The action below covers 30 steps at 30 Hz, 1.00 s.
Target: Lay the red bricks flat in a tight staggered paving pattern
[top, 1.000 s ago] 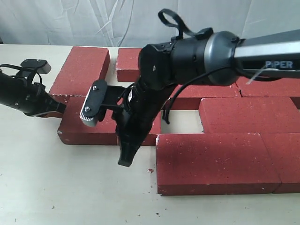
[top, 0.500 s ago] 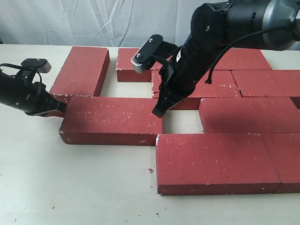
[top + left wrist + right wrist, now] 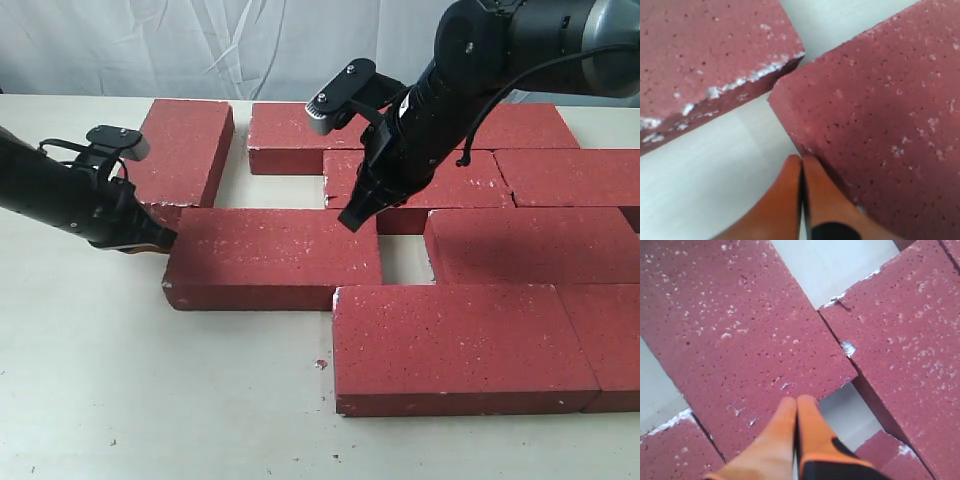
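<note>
- Most of the red bricks (image 3: 520, 175) lie flat in rows toward the right edge of the bench (image 3: 150, 400). The odd one is the loose brick (image 3: 275, 255), flat around mid-bench, with a gap (image 3: 405, 258) between its right end and the neighbour brick (image 3: 530, 245) in that row.
- The left tool (image 3: 160, 240) is pinched fully closed with nothing in it, tip butted against the loose brick's left end face. I can't tell if it's centred on that end.
- The right tool (image 3: 355, 218) is also closed and empty, hanging over the loose brick's far right corner. I can't tell if it's actually touching.
- My read: it's a shove-it-shut job, sliding the loose brick toward the right edge until the gap is gone.
- Biggest worry is that an off-centre push makes the brick yaw instead of slide. Then its near long side would grind along the front brick (image 3: 450, 345) and wedge crooked.
- A narrow closed tip on a rough face could also skid off past the corner and lose the brick.
- Push too hard and the neighbour gets knocked out of line.
- If the right tool dips, it blocks or drags that corner.
- The angled brick (image 3: 180, 150) near the far left corner isn't squared into the pattern yet.
</note>
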Tool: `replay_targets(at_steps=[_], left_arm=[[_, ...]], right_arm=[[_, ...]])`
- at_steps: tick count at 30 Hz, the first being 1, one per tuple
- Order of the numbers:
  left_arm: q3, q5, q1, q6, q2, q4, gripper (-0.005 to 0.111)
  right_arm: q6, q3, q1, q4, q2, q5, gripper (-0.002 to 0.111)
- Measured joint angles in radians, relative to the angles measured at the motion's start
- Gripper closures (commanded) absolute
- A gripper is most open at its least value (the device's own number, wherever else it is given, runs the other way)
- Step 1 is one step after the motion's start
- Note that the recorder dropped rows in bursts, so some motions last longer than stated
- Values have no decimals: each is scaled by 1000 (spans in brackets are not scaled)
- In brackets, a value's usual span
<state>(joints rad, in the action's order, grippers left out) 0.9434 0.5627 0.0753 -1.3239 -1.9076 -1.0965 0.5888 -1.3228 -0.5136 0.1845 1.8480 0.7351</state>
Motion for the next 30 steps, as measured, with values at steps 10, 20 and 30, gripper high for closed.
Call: replay_targets(at_steps=[10, 20, 30], left_arm=[[6, -39, 44, -14, 0, -29, 107], [40, -46, 83, -18, -53, -31, 107], [83, -42, 135, -18, -86, -23, 107]], right_arm=[[0, 0, 0, 2, 0, 0, 109], [-13, 6, 0, -54, 0, 0, 109], [-42, 6, 62, -68, 0, 0, 109]])
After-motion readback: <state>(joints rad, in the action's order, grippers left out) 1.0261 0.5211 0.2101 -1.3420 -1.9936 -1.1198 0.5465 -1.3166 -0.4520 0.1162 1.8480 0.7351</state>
